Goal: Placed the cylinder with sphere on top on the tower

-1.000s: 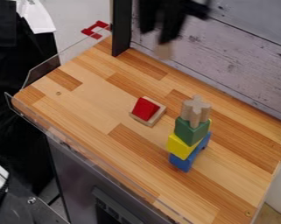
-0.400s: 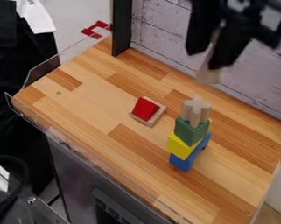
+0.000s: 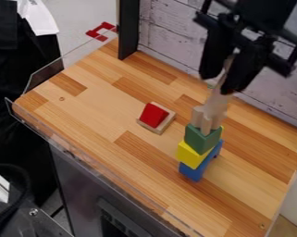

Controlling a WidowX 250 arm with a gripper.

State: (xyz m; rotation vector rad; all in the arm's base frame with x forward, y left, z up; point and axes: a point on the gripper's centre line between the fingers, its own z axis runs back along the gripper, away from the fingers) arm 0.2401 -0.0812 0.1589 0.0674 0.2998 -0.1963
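The gripper (image 3: 223, 82) hangs over the tower at the right of the bench, its jaws gripping the pale wood cylinder (image 3: 218, 104), which slants down, blurred, to overlap the tower's top block (image 3: 199, 119) in the view; whether the two touch, I cannot tell. Below that pale wood block come a green block (image 3: 199, 139), a yellow block (image 3: 188, 155) and, at the foot, a blue block (image 3: 192, 172) on the bench (image 3: 92, 115). Well apart from the tower, a red block (image 3: 152, 115) lies on a flat wood block (image 3: 164, 124).
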